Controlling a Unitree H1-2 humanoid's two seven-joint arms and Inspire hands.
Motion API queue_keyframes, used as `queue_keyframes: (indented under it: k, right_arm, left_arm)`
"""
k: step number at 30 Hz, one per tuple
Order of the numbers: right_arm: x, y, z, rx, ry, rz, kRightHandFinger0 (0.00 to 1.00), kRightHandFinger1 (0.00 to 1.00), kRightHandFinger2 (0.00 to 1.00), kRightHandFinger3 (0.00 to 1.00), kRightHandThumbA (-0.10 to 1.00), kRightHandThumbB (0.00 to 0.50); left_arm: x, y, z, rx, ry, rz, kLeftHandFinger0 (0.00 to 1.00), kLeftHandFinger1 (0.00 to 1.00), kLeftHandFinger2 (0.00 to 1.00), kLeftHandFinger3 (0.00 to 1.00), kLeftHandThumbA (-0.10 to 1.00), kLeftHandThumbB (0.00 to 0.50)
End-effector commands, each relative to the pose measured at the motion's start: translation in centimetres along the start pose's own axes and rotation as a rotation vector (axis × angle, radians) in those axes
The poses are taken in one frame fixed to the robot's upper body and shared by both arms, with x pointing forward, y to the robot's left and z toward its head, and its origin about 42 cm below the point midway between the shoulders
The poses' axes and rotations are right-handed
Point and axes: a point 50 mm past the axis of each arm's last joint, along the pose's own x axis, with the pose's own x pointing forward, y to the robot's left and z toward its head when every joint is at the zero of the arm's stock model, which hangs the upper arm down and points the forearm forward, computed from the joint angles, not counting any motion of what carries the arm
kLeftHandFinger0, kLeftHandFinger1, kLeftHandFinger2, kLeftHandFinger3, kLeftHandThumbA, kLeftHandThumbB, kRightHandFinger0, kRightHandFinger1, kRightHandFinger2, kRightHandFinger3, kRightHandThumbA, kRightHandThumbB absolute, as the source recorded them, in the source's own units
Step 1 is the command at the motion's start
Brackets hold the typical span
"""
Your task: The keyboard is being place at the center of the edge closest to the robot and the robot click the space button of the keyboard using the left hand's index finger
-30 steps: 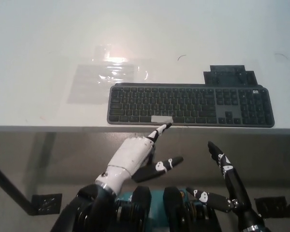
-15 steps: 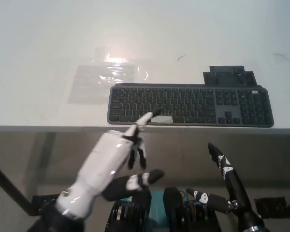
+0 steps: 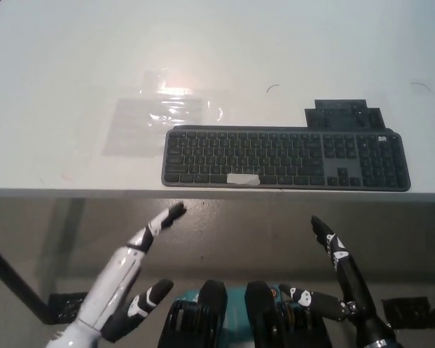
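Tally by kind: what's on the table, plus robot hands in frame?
keyboard: 1
clear plastic sheet: 1
black plate behind the keyboard: 1
robot hands: 2, white left hand and black right hand
Total: 5

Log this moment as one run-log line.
left hand: below table edge, index extended, touching nothing | right hand: open, resting lower right | keyboard: at near edge | space bar: untouched

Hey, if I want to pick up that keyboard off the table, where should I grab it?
Probably take the keyboard by its two short ends, one hand from each side. It is a long, thin slab lying flat on the table with both ends free, while a black plate sits just behind its back edge.
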Motion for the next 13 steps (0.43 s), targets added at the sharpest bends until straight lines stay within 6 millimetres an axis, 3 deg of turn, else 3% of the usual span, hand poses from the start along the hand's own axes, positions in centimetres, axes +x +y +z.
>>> queue_keyframes:
  k: [1,6,9,13]
  right_arm:
    - [1.0,0.2,1.3,0.009,-0.090,0.006,1.00,1.00,1.00,1.00,1.00,0.383]
    - [0.8,0.3,1.3,0.016,-0.086,-0.001,1.00,1.00,1.00,1.00,1.00,0.385]
    - [0.5,0.5,1.2,0.018,-0.082,0.000,1.00,1.00,1.00,1.00,1.00,0.384]
    - [0.3,0.5,1.1,0.017,-0.078,-0.001,1.00,1.00,1.00,1.00,1.00,0.400]
  left_arm:
    - [-0.4,-0.7,-2.1,-0.153,-0.043,-0.013,1.00,1.00,1.00,1.00,1.00,0.405]
    - [-0.5,-1.5,-5.7,-0.117,0.038,-0.001,1.00,1.00,1.00,1.00,1.00,0.368]
    - [-0.7,-1.4,-7.0,-0.121,0.109,-0.010,1.00,1.00,1.00,1.00,1.00,0.413]
    - [-1.0,-1.1,-8.7,-0.129,0.152,-0.007,1.00,1.00,1.00,1.00,1.00,0.400]
